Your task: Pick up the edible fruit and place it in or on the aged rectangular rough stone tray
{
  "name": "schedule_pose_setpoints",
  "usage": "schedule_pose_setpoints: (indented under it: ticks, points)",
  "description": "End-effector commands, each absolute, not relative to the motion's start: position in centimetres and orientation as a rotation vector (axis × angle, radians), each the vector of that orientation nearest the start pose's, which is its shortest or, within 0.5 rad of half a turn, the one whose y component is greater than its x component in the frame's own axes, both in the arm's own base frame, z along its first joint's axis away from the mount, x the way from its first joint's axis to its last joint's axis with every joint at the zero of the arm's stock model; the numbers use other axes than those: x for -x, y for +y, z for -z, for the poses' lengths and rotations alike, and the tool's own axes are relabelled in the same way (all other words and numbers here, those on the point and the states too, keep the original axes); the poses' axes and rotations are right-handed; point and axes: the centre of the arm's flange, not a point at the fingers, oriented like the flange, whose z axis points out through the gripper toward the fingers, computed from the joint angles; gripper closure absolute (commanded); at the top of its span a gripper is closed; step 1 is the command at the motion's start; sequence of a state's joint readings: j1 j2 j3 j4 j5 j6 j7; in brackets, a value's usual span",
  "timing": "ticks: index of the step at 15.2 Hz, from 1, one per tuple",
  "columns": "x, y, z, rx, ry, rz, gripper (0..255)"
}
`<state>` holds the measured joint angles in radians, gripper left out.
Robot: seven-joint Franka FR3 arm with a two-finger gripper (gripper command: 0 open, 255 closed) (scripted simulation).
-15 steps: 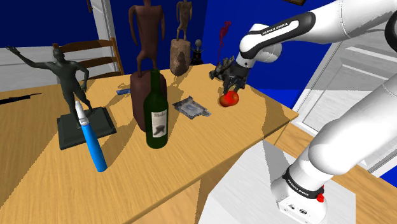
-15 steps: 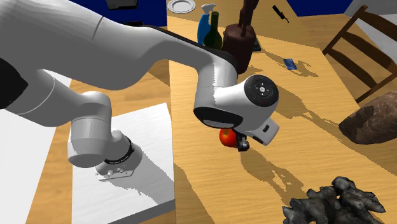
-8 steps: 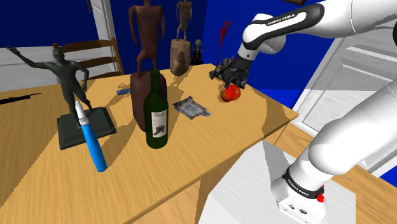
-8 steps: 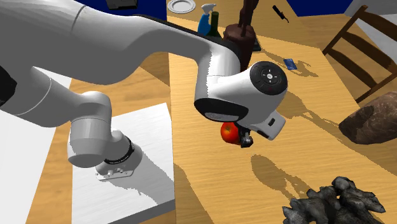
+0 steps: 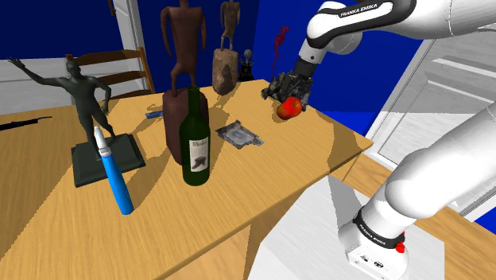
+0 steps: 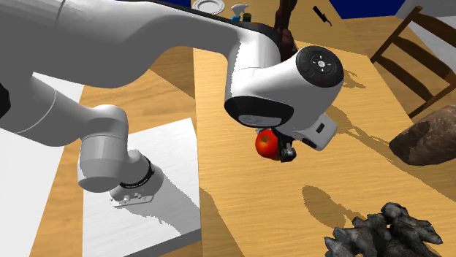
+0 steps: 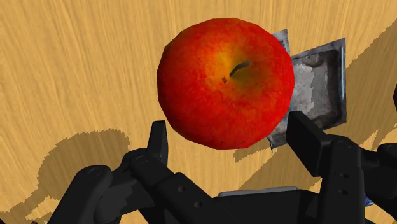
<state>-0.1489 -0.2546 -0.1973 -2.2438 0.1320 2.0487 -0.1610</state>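
A: One clear change over the last second: the red apple has risen. It was low against the wooden table; now it hangs in the air, above the grey stone tray and to its right in the shoulder view.

B: Held properly?

A: I'd say so. The gripper has its two black fingers closed on the apple, one on each side. The fruit went up with the hand, so the grasp bears its weight.

B: And the tray?

A: It lies flat on the table (a shallow thing with a low rim, by the look of it). From the wrist camera, part of it peeks out from behind the apple, so the hand is near the tray but not centred over it.

B: So the pick is done?

A: In my judgement, yes. What remains is the carry across to the tray, a lowering, and the release.
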Motion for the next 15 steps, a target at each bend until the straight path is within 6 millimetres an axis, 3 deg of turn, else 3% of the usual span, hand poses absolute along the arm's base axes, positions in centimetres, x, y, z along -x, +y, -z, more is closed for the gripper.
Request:
schedule_pose_setpoints:
  ticks: [1,15]
  points:
    - [-46.6,-14.4,-48.3,2.968,0.354,0.139,255]
    - [-59.0,-1.2,-51.3,2.968,0.354,0.139,255]
